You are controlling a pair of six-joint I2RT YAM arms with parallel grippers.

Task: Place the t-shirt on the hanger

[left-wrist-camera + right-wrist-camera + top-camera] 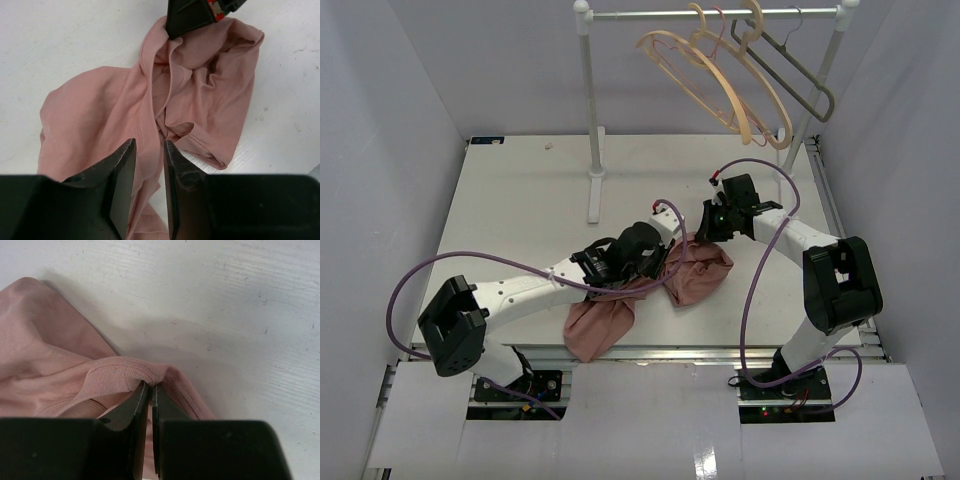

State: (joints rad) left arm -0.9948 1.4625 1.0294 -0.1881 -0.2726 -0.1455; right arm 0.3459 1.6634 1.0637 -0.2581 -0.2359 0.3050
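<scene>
Two grippers met at the t-shirt (695, 275), which lay crumpled on the table (510, 200). The right gripper (150, 388) pinched its ribbed edge tight. The left gripper (149, 145) stood narrowly apart over a fold, its grip unclear. Light and limp, the shirt looked best held by its hems.

Crumpled pink t-shirt (200, 90) beneath narrowly parted jaws

The left arm's wrist (638, 248) covered the middle of the t-shirt (705, 275) from above; the right gripper (175, 30) ran off the left wrist view's top edge
</scene>
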